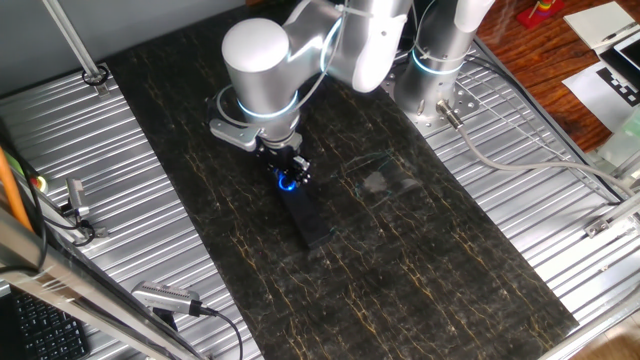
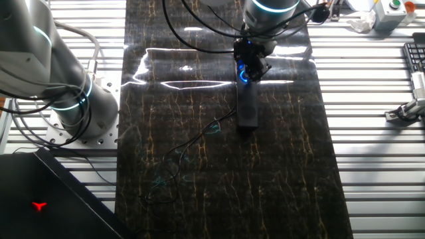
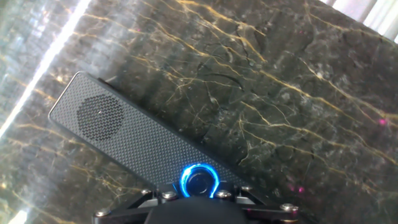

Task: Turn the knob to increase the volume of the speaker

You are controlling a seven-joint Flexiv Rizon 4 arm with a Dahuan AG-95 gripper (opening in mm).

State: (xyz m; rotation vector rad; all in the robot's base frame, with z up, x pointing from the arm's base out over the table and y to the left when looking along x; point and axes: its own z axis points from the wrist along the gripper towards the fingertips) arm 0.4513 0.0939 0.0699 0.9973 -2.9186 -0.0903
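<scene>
The speaker [image 1: 312,222] is a flat black bar lying on the dark marbled mat; it also shows in the other fixed view [image 2: 248,106] and in the hand view [image 3: 124,140]. The knob [image 3: 199,179], with its blue ring glowing, sits partway along the speaker; its glow shows in both fixed views [image 1: 287,181] [image 2: 244,76]. My gripper [image 1: 291,168] [image 2: 251,66] is down right at the knob. In the hand view only the gripper's dark underside [image 3: 196,205] shows just below the knob. The fingertips are hidden, so I cannot tell whether they grip it.
A second arm's base [image 1: 435,60] [image 2: 66,93] stands beside the mat. A thin cable [image 2: 199,133] runs from the speaker across the mat. Ribbed metal table [image 1: 120,180] flanks the mat on both sides. A keyboard [image 2: 415,56] lies at one edge.
</scene>
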